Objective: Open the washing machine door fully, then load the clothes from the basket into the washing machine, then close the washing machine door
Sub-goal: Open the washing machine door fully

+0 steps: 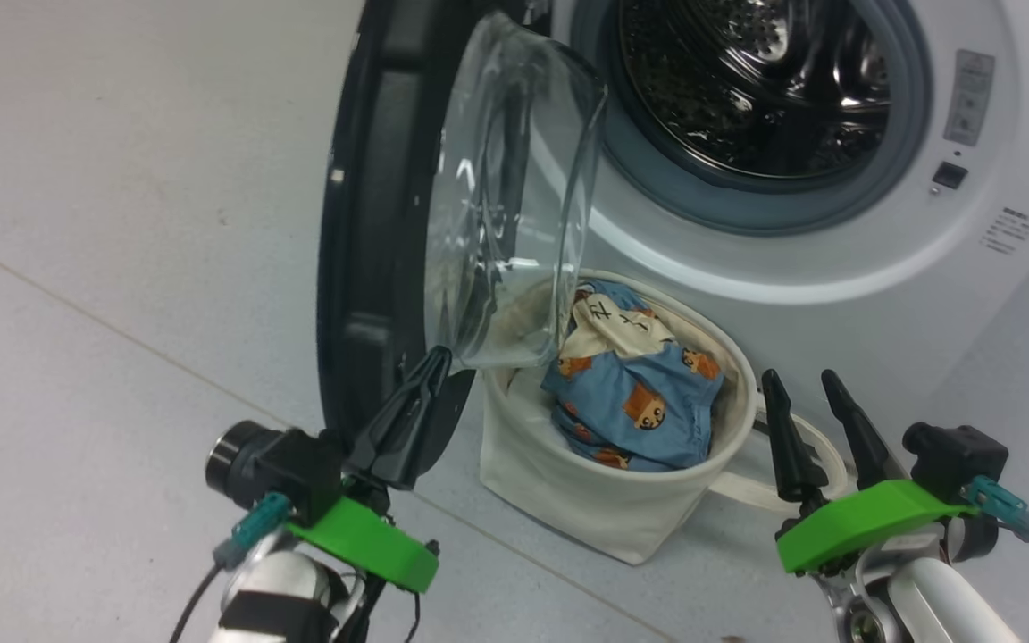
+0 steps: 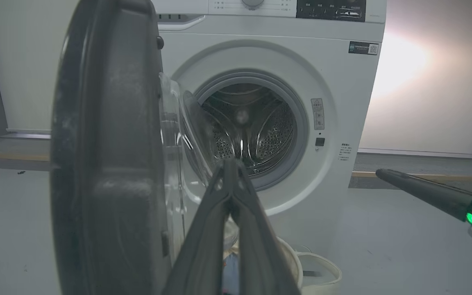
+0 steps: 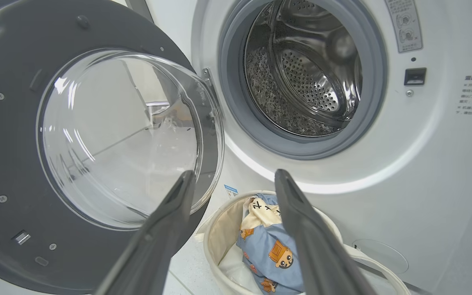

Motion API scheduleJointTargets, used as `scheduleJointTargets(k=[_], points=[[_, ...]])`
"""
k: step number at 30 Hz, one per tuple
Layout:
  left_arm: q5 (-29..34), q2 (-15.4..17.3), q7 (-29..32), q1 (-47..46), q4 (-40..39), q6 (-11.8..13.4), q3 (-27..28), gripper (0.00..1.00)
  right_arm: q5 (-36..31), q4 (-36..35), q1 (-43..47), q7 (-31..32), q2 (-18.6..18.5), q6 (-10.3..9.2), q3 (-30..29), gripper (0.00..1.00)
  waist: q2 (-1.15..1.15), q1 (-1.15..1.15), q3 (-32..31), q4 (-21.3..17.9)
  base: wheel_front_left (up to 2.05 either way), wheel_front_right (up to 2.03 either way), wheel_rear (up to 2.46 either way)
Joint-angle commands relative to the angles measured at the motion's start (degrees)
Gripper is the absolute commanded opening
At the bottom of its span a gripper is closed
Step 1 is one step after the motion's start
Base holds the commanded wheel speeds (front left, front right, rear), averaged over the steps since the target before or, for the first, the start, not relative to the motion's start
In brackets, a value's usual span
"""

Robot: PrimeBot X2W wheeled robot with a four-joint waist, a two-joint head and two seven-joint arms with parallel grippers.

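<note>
The washing machine door (image 1: 372,223) stands open, edge-on to me, its clear glass bowl (image 1: 506,196) bulging toward the washing machine (image 1: 836,295). My left gripper (image 1: 436,357) is shut with nothing in it, its tips at the door's lower inner side beside the glass. In the left wrist view the shut left gripper (image 2: 231,164) points at the drum, with the door (image 2: 109,164) close on its left. The basket (image 1: 568,482) sits on the floor below the machine's opening, with the blue printed clothes (image 1: 639,393) inside. My right gripper (image 1: 802,382) is open just right of the basket. In the right wrist view the clothes show low between the right gripper's fingers.
The steel drum (image 3: 301,73) lies open behind its grey gasket (image 3: 236,102). A basket handle (image 1: 814,438) loops out on the floor by my right gripper's fingers. Pale floor (image 1: 121,268) stretches out left of the door. A wall (image 2: 424,102) stands right of the machine.
</note>
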Motion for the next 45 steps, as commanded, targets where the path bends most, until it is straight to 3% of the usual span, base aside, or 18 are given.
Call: scheduleJointTargets(k=[1,8,15,24,33,45], points=[[-0.5,0.0,0.0,-3.7,-0.5,0.2,2.5,0.00,0.1,-1.6,-1.5,-0.7,-0.7,0.43,0.6,1.00,0.00,0.00,0.5,-0.7,0.00,0.00,0.00],[-2.2,-0.1,-0.6,-6.4,6.5,2.1,4.9,0.00,0.1,-1.6,-1.9,-0.7,-1.1,0.43,0.7,1.00,0.00,0.00,1.3,-1.6,0.00,0.00,0.00],[-3.1,0.3,-1.0,-7.9,9.8,3.4,6.6,0.00,-0.1,-1.0,-2.5,-0.7,-2.2,0.43,3.3,1.00,0.00,0.00,1.8,2.1,0.00,0.00,0.00],[-4.5,0.5,-1.3,-14.1,15.7,2.4,7.3,0.00,0.9,0.4,-6.5,-0.7,-2.7,0.43,8.0,1.00,0.00,0.00,4.9,7.3,0.00,0.00,0.00],[-5.8,1.3,-1.4,-20.2,20.5,1.9,10.8,0.00,2.7,2.8,-12.1,-0.7,-3.6,0.43,13.0,1.00,0.00,0.00,7.8,7.9,0.00,0.00,0.00],[-6.0,5.3,-1.5,-23.5,26.2,0.9,15.5,0.00,2.7,2.9,-10.6,-0.7,-4.3,0.43,11.0,1.00,0.00,0.00,9.2,7.6,0.00,0.00,0.00]])
